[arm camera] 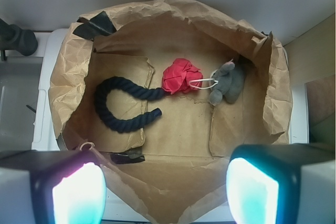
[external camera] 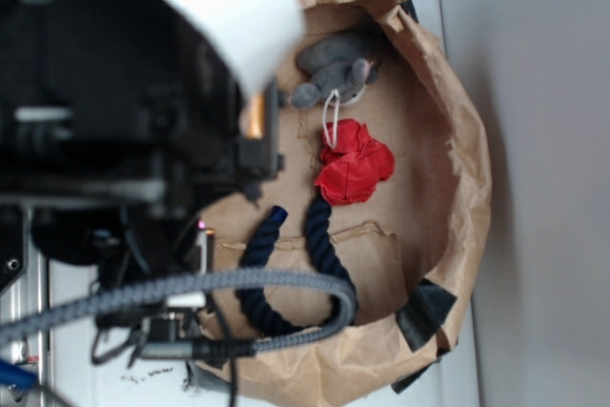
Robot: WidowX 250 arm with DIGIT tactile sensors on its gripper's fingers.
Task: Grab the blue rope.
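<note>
The blue rope [external camera: 322, 235] is a thick navy twisted piece bent in a U, lying flat on the brown paper floor. In the wrist view the blue rope [arm camera: 101, 103] lies left of centre, well ahead of my gripper [arm camera: 165, 192]. Both glowing fingertips [arm camera: 79, 195] stand wide apart at the bottom edge, open, with only paper between them. The gripper hovers above the near rim, apart from the rope. One rope end lies against a crumpled red cloth [arm camera: 181, 76].
A torn brown paper bag [arm camera: 68, 72] forms a shallow walled tray around everything. A grey plush mouse [arm camera: 228, 83] lies beside the red cloth [external camera: 355, 164]. The robot's grey braided cable [external camera: 191, 285] crosses in front of the rope's bend. The arm body [external camera: 114, 121] fills the left.
</note>
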